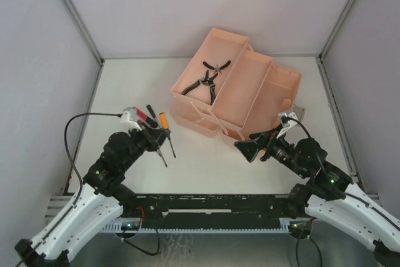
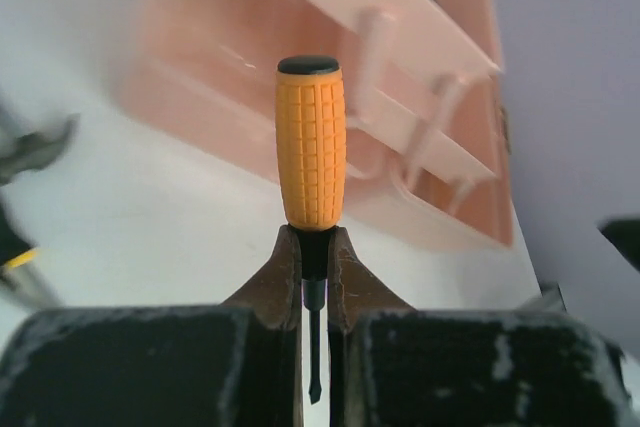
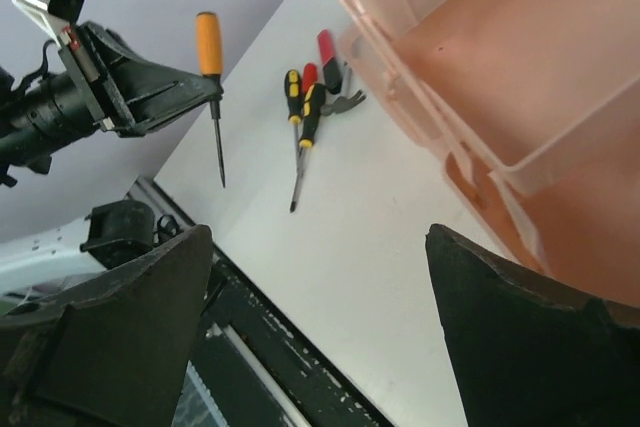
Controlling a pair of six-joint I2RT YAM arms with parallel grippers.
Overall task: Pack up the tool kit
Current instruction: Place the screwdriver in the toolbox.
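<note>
The toolbox (image 1: 257, 84) stands open at the back of the table (image 1: 206, 167). In the overhead view its pink trays are stepped outward, and two black pliers (image 1: 208, 79) lie in the left-hand tray. The left gripper (image 1: 159, 133) sits well short of the box, which is ahead of it and off to its right. It is clamped on an orange screwdriver (image 1: 163, 119). A few loose screwdrivers (image 1: 145, 114) lie on the table just beside and partly under that gripper. The right gripper (image 1: 247, 149) hangs close to the near front corner of the box, holding nothing. From the left wrist, the two fingers (image 2: 280, 282) are pressed together on the screwdriver's dark neck. The ribbed orange handle stands upright above them, the thin shaft drops between them, and the blurred box fills the space ahead and to the right. From the right wrist, that gripper's two dark fingers are spread wide apart with bare table between them. The box wall rises just beyond its right finger. Beyond its left finger, the other arm holds the orange screwdriver handle-up, and the loose screwdrivers lie between that tool and the box.
</note>
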